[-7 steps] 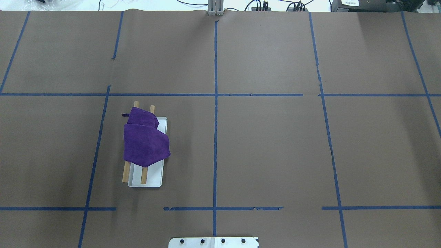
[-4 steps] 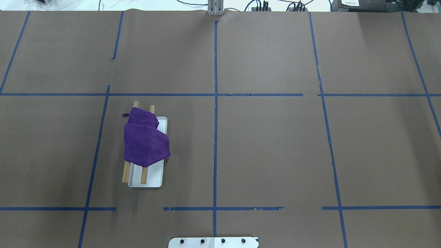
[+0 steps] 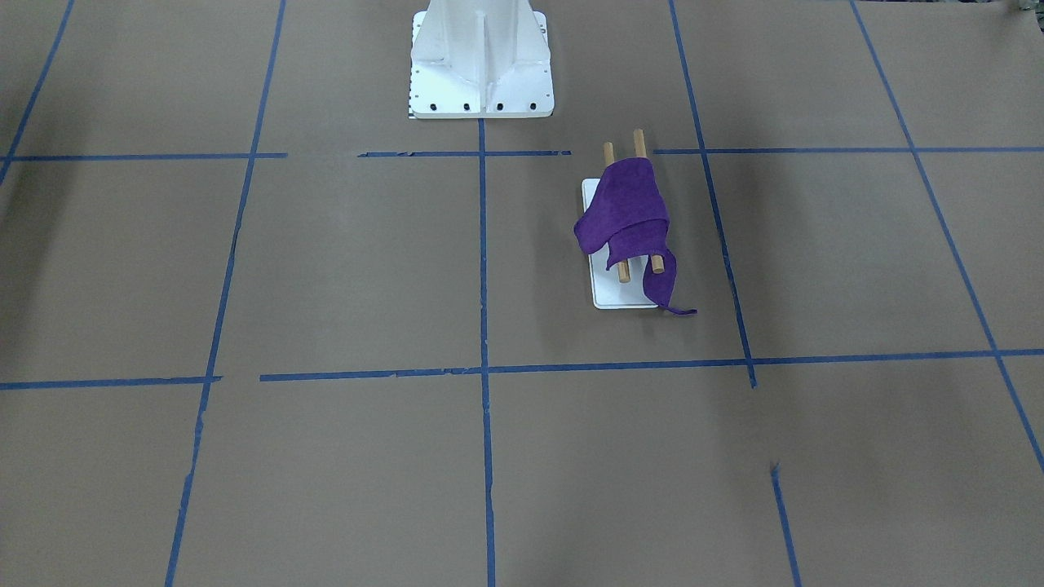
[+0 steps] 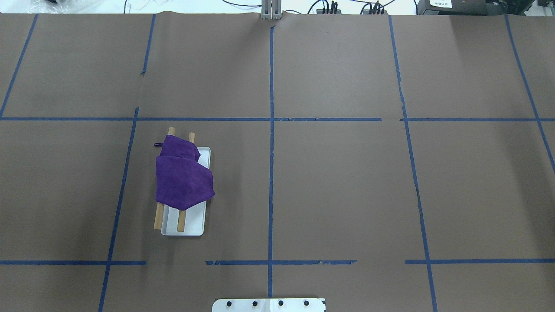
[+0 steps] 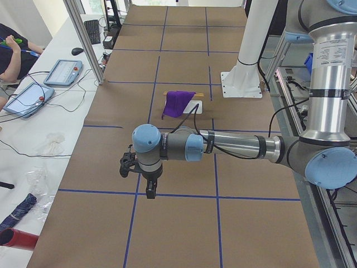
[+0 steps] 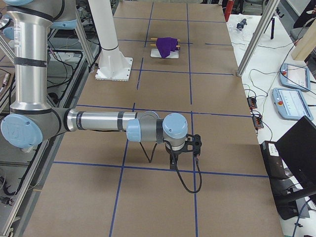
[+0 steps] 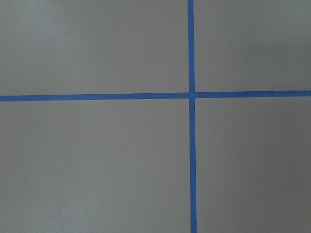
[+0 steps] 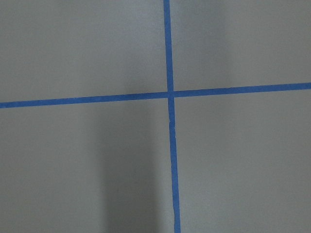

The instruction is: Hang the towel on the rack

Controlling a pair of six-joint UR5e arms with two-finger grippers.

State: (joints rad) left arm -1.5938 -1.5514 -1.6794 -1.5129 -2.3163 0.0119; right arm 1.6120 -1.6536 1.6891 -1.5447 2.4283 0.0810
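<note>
A purple towel point(image 4: 184, 177) lies draped across the two brown dowels of the rack point(image 4: 193, 225), on the robot's left half of the table. One corner of the towel point(image 3: 628, 208) hangs down past the edge of the rack's white base point(image 3: 624, 295). The towel also shows in the side views point(image 5: 178, 102) point(image 6: 168, 45). My left gripper point(image 5: 146, 181) hovers over the table's left end, far from the rack. My right gripper point(image 6: 185, 148) hovers over the right end. Both show only in side views, so I cannot tell if they are open or shut. The wrist views show only brown paper and blue tape.
A large white pedestal point(image 3: 481, 57) with bolt holes stands at the robot's edge of the table. Blue tape lines grid the brown paper. Aluminium posts point(image 5: 83, 39), tablets point(image 5: 61, 72) and a seated person's arm point(image 5: 14, 53) are beside the table's long edge opposite the robot.
</note>
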